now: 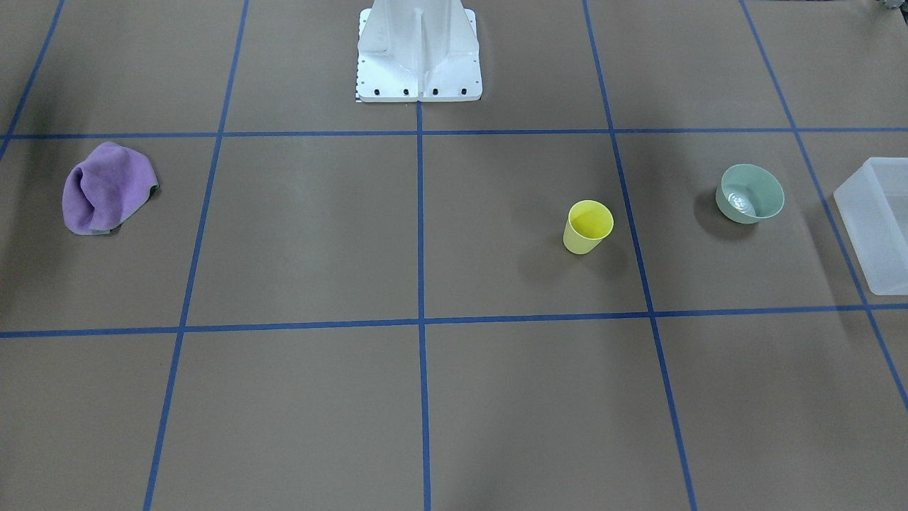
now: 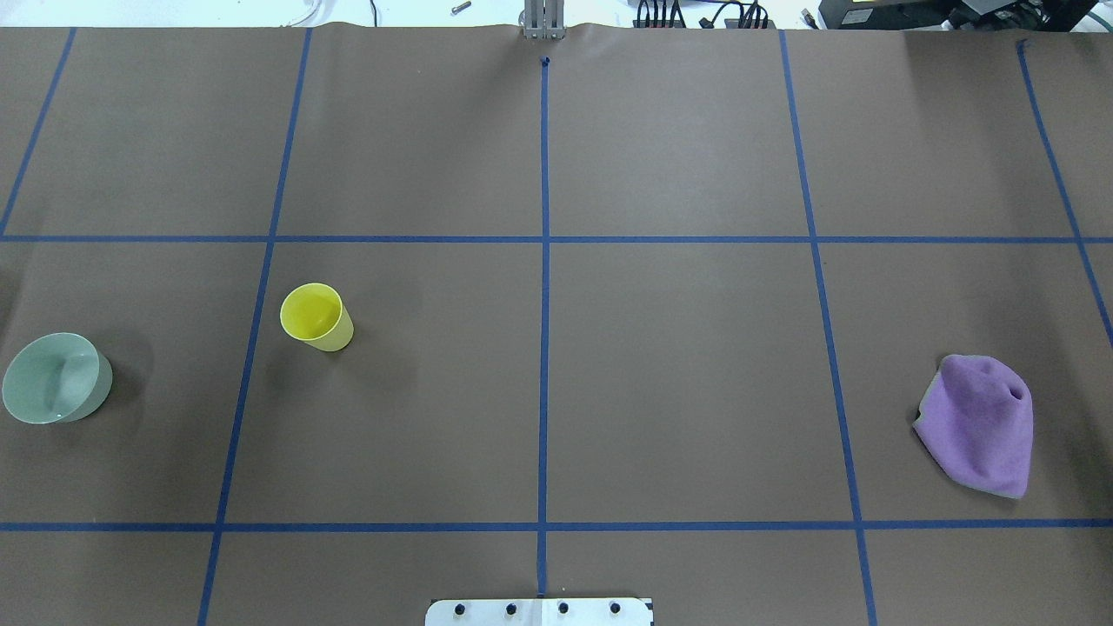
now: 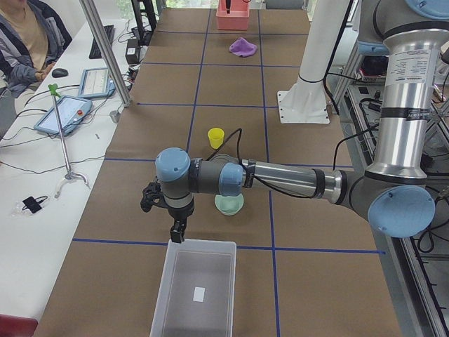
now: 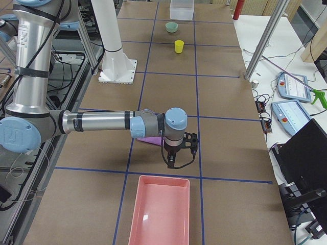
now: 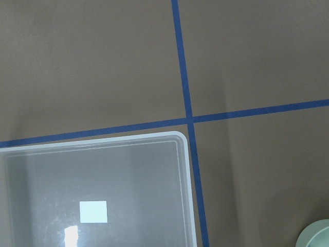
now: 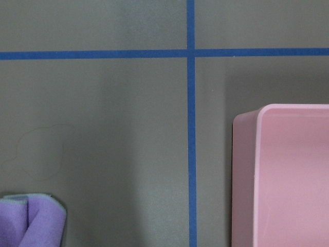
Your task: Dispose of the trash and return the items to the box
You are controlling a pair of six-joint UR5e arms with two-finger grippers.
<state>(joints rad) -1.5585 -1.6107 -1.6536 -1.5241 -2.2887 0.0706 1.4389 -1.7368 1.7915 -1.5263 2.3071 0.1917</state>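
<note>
A pale-yellow cup [image 1: 588,226] stands upright on the brown table; it also shows in the overhead view [image 2: 316,317]. A sage-green bowl [image 1: 750,194] sits between the cup and the frosted-white box [image 1: 879,234]. The box [image 3: 201,243] is empty but for a white label. My left gripper [image 3: 177,232] hangs well above the table at the box's rim, beside the bowl [image 3: 229,204]; I cannot tell if it is open or shut. My right gripper [image 4: 171,164] hangs between the purple cloth [image 4: 149,140] and the pink tray [image 4: 159,212]; I cannot tell its state either.
The crumpled purple cloth [image 2: 981,424] lies at the table's far end from the cup. The white robot base [image 1: 418,50] stands at the table's middle edge. An operator [image 3: 28,35] sits at a side desk with tablets.
</note>
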